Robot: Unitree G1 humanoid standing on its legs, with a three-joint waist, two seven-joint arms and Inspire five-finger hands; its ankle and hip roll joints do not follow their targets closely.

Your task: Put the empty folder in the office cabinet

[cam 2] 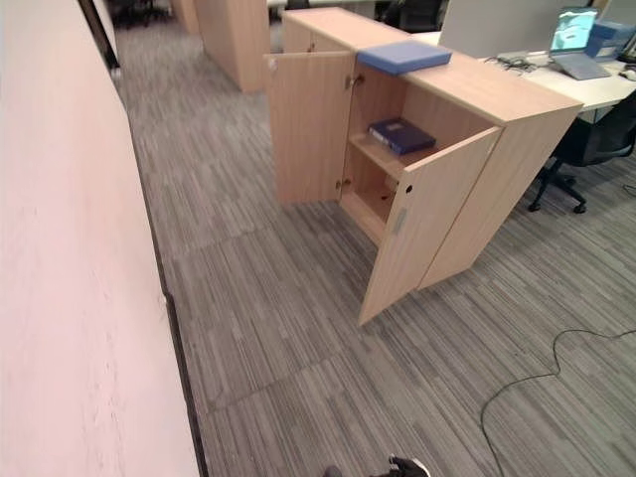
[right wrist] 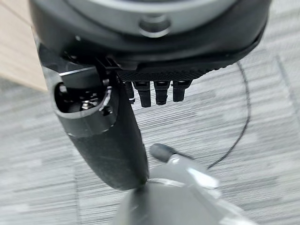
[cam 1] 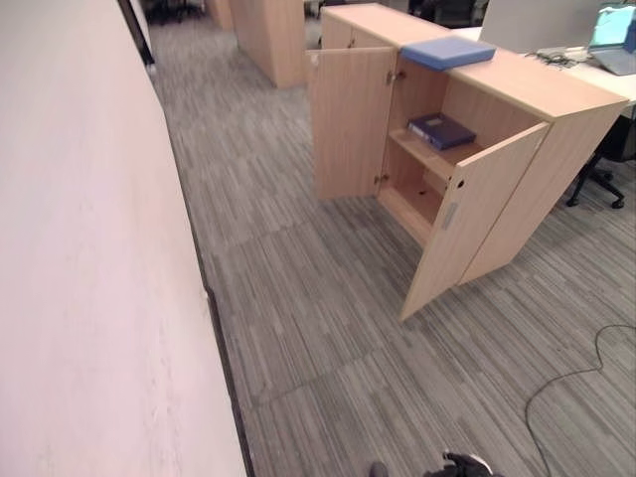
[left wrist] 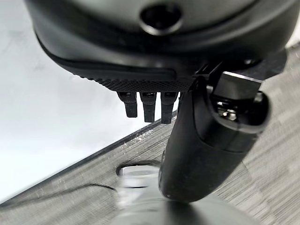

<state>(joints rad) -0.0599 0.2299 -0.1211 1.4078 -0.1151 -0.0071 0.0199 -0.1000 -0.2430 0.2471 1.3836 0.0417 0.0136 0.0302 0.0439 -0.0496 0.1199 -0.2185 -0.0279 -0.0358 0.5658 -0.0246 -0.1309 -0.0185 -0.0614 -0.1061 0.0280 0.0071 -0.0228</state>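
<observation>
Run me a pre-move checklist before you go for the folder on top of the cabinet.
1. Cabinet doors open: ok, both swung wide.
2. Light blue folder on the cabinet top, unobstructed: ok.
3. Folder empty: cannot tell.
4. Shelf space free: ok, the dark blue book takes only part of the middle shelf.
5. Left hand free: ok, fingers straight, holding nothing.
6. Right hand free: ok, holding nothing.

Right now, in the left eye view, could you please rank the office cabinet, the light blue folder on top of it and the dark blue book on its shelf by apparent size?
1. office cabinet
2. light blue folder
3. dark blue book, which looks somewhat smaller than the folder.
</observation>
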